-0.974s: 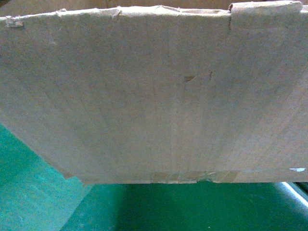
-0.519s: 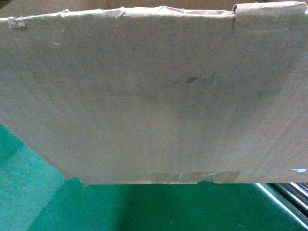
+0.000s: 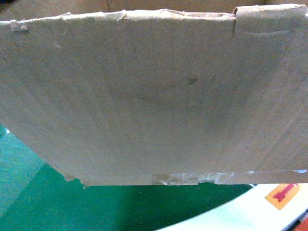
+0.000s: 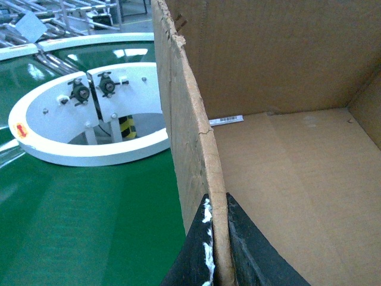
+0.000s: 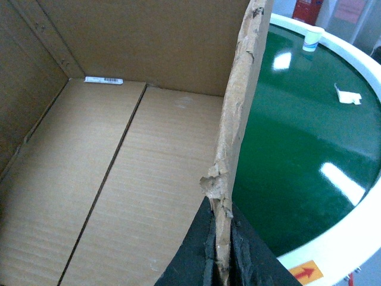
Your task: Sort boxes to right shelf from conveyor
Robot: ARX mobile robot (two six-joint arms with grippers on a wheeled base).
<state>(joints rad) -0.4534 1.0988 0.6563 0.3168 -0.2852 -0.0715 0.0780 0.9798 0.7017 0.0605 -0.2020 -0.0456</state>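
The brown cardboard box (image 3: 154, 96) fills most of the head view, lifted above the dark-green conveyor (image 3: 120, 207), with clear tape (image 3: 178, 178) on its bottom seam. My left gripper (image 4: 217, 250) is shut on the box's left wall (image 4: 190, 137), one black finger on each side. My right gripper (image 5: 221, 250) is shut on the frayed right wall (image 5: 238, 119) in the same way. The box (image 5: 119, 167) is empty apart from a small white label strip (image 4: 226, 120). Neither gripper shows in the head view. The right shelf is out of view.
The conveyor's cream rim (image 3: 240, 211) with an orange arrow sticker (image 3: 284, 194) curves along the lower right. An inner white ring (image 4: 89, 155) bounds the belt (image 4: 71, 220). A paper cup (image 5: 312, 37) and a white scrap (image 5: 348, 95) lie on the belt (image 5: 297, 119). Metal rack frames (image 4: 59, 12) stand far left.
In the head view the ground under the box has slid left: the shiny rails at lower right are gone and the cream rim with its arrow sticker has appeared. The box stays held.
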